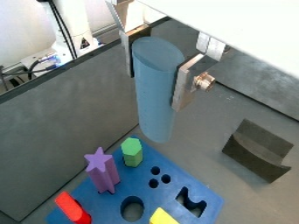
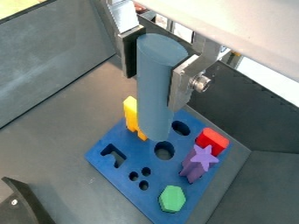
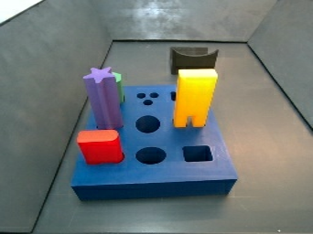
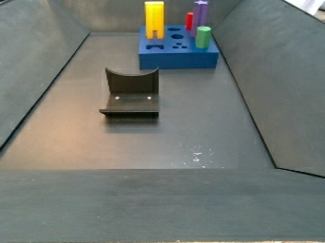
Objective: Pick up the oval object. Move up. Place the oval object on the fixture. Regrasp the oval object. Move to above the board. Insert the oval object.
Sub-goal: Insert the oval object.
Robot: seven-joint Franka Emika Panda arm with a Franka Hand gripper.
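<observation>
End effector (image 1: 155,63): parallel-jaw type, seen only in both wrist views (image 2: 155,68), upper centre of frame; out of frame in both side views. Fingers (image 1: 187,80): flat silver plates, pointing downward, closed against opposite sides of the oval object (image 1: 153,87), which hangs upright between them. Near finger (image 2: 188,80): fully visible, with a round screw at its side. Far finger: mostly visible beside the held piece. Pose: raised, clear of everything beneath.
</observation>
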